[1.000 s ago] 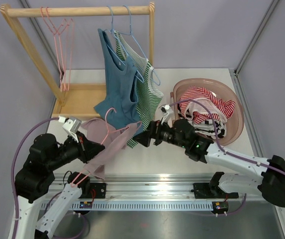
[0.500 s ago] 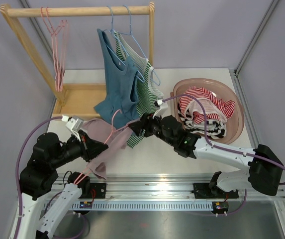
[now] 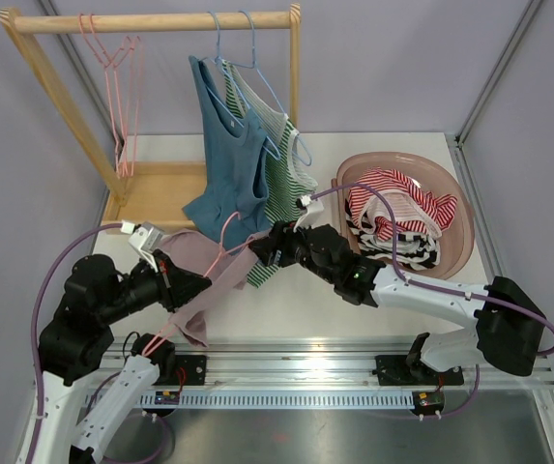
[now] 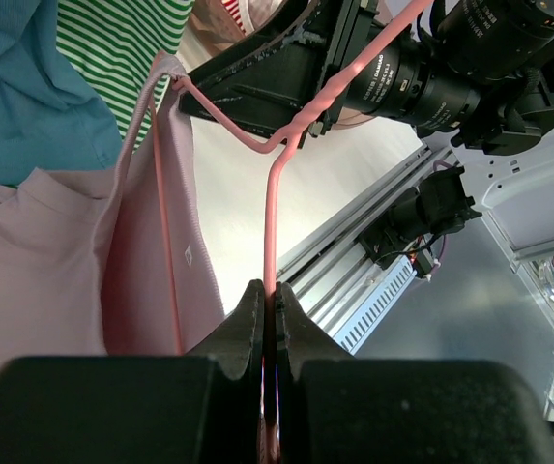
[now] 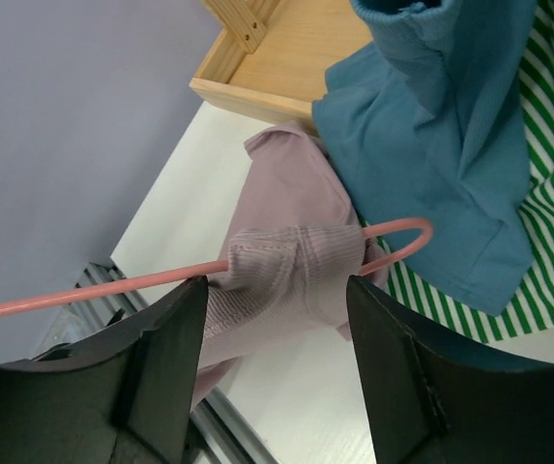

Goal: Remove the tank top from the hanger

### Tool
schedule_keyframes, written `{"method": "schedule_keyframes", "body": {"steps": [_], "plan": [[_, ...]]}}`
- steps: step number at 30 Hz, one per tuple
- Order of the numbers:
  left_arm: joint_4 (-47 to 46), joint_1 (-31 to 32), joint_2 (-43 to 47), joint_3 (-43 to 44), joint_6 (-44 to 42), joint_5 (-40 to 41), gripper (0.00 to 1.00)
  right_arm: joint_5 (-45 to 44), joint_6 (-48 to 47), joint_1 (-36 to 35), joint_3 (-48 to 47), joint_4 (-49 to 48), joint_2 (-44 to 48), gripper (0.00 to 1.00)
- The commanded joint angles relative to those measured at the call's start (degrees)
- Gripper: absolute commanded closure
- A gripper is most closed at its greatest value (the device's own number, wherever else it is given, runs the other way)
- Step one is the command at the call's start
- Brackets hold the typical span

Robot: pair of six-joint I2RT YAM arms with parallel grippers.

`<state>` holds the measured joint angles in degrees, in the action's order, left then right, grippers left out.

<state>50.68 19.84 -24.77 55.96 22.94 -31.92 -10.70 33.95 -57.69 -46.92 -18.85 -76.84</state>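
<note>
walls lilac | tbl white | rack wood | rail metal

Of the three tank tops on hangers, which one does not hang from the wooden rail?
The pale pink tank top, on the pink hanger clamped in the left gripper. The blue one and the green-striped one hang from the rail.

Right gripper has its two black fingers either side of the pink tank top strap, with the ribbed fabric filling the gap. The strap's bunched over the curved end of the pink hanger. A blue tank top and a green-striped top hang just behind, with the wooden rack base beyond.
</note>
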Motion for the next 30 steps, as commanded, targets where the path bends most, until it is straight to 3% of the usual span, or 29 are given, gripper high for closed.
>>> {"method": "schedule_keyframes", "body": {"steps": [1,3,6,9,12,13,20,30], "plan": [[-5.1,0.1,-0.5,2.7,0.6,-2.4,1.0,3.5,0.4,-0.3,-0.4,-5.4,0.0,0.33],[-5.4,0.1,-0.5,2.5,0.8,-2.7,1.0,4.4,0.8,-0.3,-0.9,-5.7,-0.4,0.34],[-5.9,0.1,-0.4,2.6,1.2,-3.4,1.0,3.8,0.7,-0.3,-1.2,-5.4,-1.0,0.49],[-5.4,0.1,-0.4,3.3,1.1,-2.8,1.0,1.4,-0.5,-0.4,-1.3,-4.3,-0.5,0.67],[-3.0,0.1,-0.8,4.1,-0.3,-0.3,1.0,-1.3,-2.0,-0.3,-1.3,-1.8,1.0,0.96],[-2.7,0.1,-0.8,4.4,-1.0,-0.3,1.0,-3.3,-2.2,-0.4,-1.2,-1.2,2.0,1.0],[-0.7,0.1,-0.7,6.5,-2.4,-1.6,1.0,-13.6,-7.1,1.7,-0.5,7.9,6.1,1.0],[-4.6,0.1,-0.6,12.9,-1.3,-8.6,1.0,-14.9,-11.8,10.2,-6.0,20.5,12.3,1.0]]}}
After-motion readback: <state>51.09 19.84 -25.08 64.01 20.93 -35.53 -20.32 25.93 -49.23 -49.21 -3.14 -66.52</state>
